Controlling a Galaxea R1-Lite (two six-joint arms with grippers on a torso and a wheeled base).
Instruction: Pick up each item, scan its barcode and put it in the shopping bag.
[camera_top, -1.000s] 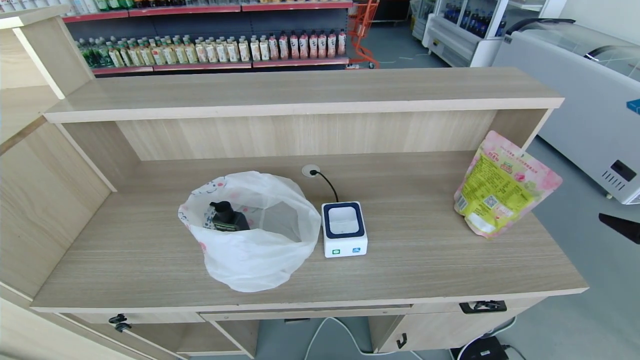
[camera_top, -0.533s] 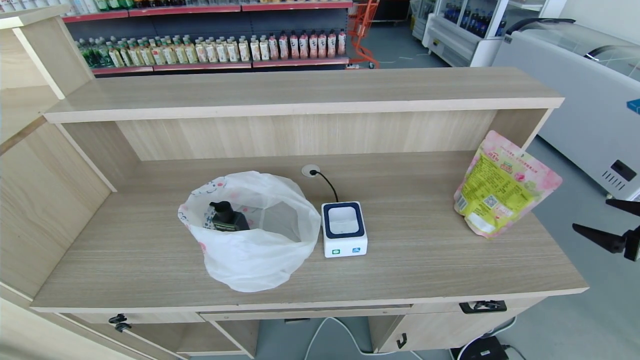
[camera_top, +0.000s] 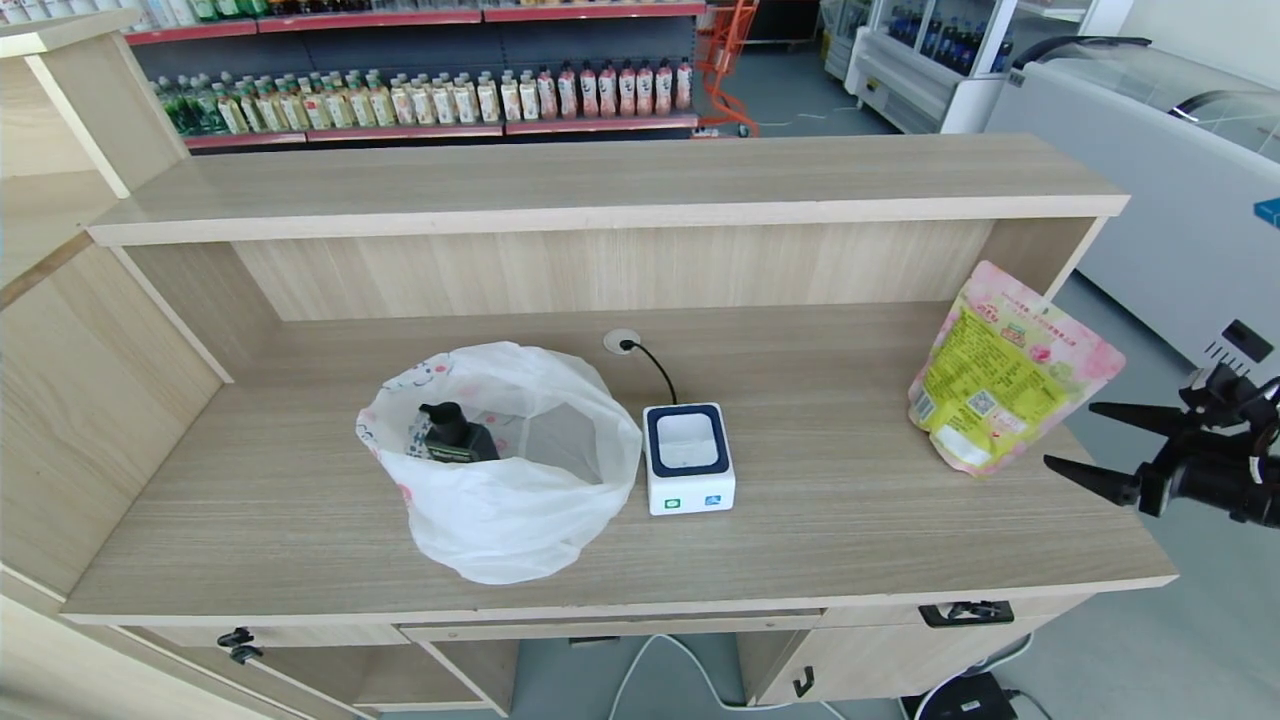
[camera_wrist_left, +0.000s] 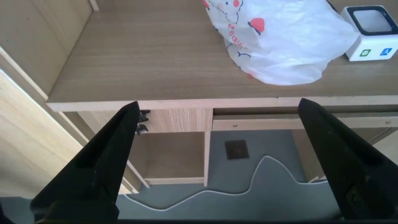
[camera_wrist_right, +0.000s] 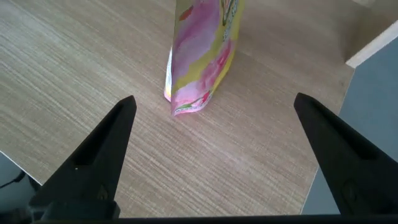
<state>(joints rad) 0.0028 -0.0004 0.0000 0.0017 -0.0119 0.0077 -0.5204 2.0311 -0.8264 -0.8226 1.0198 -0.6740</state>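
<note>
**Right hand spread beside the pouch; bag holds one bottle**

The pink and yellow snack pouch (camera_top: 1010, 370) stands on its bottom edge at the right end of the desk (camera_top: 850, 520), close to the desk's right side panel. Whether its top touches the panel cannot be told. The right hand (camera_top: 1072, 435) hangs just off the desk's right end, near the pouch but apart from it. Its two black fingers are spread wide and point toward the pouch with nothing between them. In the right wrist view the pouch (camera_wrist_right: 202, 62) stands upright on the wood grain ahead of the spread fingers (camera_wrist_right: 99, 162).

The white shopping bag (camera_top: 505, 470) sits left of the desk's middle with its mouth open upward. A dark pump bottle (camera_top: 452, 435) stands inside it. The white scanner (camera_top: 687, 457) is just beside the bag on its right, and its black cable (camera_top: 655, 365) runs to a grommet at the back of the desk.

The left hand (camera_wrist_left: 217, 104) is above and in front of the desk's front edge, with its fingers spread and empty. Beyond it lie the bag (camera_wrist_left: 280, 37) and the scanner (camera_wrist_left: 372, 23).
</note>
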